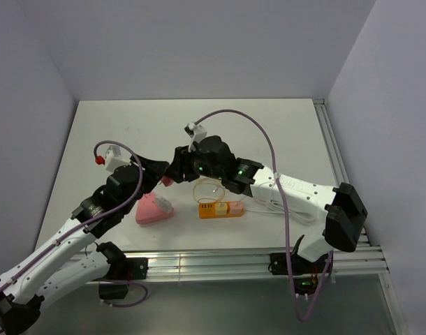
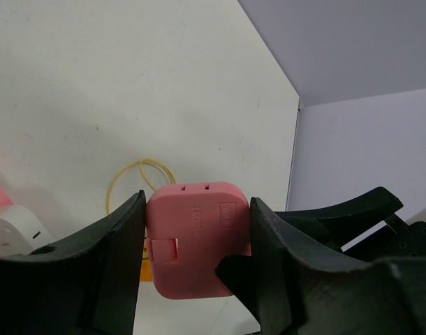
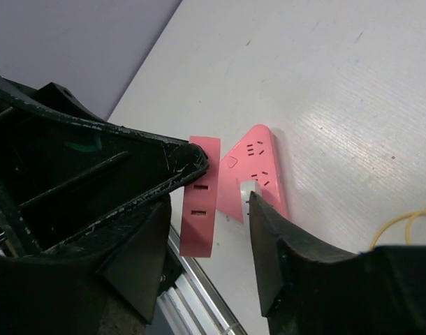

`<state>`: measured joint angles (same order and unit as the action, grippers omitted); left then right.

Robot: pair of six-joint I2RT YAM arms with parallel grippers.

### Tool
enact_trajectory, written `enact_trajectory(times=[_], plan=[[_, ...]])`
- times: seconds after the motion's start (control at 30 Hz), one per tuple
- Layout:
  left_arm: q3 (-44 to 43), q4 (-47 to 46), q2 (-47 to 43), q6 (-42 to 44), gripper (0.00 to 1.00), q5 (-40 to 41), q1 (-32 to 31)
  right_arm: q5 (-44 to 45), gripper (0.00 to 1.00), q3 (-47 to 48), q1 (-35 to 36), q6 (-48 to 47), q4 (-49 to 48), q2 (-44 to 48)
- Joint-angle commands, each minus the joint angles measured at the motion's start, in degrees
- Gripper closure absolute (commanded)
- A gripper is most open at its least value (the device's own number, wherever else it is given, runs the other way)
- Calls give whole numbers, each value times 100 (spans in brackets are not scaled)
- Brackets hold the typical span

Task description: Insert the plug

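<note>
My left gripper (image 2: 197, 204) is shut on a pink square plug adapter (image 2: 195, 241), its two fingers pressed on the opposite flat sides, holding it above the table. Seen from above, the adapter (image 1: 167, 181) shows as a small pink patch between the two arms. My right gripper (image 3: 207, 209) stands open around the adapter's slotted edge (image 3: 201, 209), with a gap showing on each side. A pink triangular power strip (image 1: 153, 209) lies on the table below, with a white plug (image 3: 249, 192) seated in it.
An orange and yellow connector (image 1: 220, 209) lies right of the strip with a thin yellow cable loop (image 1: 207, 188). A white cable (image 1: 283, 209) trails to the right. The aluminium rail (image 1: 220, 262) runs along the near table edge. Purple cables arc over both arms.
</note>
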<state>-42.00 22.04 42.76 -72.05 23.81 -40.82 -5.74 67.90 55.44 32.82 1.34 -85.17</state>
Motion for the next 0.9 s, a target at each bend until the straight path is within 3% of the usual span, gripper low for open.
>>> enact_trajectory(times=[0.0, 0.47, 0.53, 0.57, 0.63, 0.7, 0.73, 0.83, 0.87], plan=[[-151, 45, 22, -125, 100, 123, -286, 143, 46, 443, 90, -56, -187, -193], [-125, -270, 74, 218, 100, -8, -532, -321, 46, 724, 99, -100, -196, -483], [-46, -332, -22, 305, 100, -87, -532, -419, 61, 777, 90, -118, -205, -562], [-19, -376, -57, 332, 100, -79, -532, -489, 82, 769, 90, -83, -231, -563], [7, -289, -189, 367, 97, 52, -541, -507, 98, 681, 72, -65, -284, -510], [25, -157, -294, 385, 70, 158, -532, -560, 100, 550, 55, -65, -371, -431], [25, -87, -417, 385, 47, 333, -532, -577, 100, 506, 55, -48, -398, -405], [-62, 317, -619, 350, 20, 659, -532, -727, 100, 277, -7, -12, -494, -255], [-98, 396, -664, 411, 19, 755, -532, -771, 100, 198, -16, -30, -590, -194]])
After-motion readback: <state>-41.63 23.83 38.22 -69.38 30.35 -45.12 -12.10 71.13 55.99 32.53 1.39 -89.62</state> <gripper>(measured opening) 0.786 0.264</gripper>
